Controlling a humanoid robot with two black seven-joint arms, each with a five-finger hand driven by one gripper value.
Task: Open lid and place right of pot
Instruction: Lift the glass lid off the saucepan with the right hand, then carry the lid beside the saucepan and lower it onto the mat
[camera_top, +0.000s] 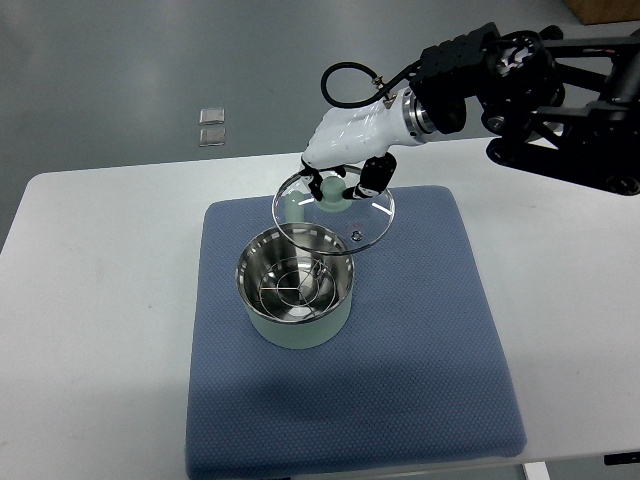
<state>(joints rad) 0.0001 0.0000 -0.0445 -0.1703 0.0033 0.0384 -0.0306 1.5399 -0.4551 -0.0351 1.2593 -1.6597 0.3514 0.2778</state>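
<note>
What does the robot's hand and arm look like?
The right hand has a shiny white shell with black fingers. Its arm is black and blocky, with a silver ring at the wrist and a looping black cable on top. No left arm shows.

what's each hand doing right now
Right hand: closed on the knob of the glass lid, holding it lifted behind the pot.
Left hand: not in view.

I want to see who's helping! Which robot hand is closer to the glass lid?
The right robot hand: it grips the glass lid by its knob. The left one isn't in view.
</note>
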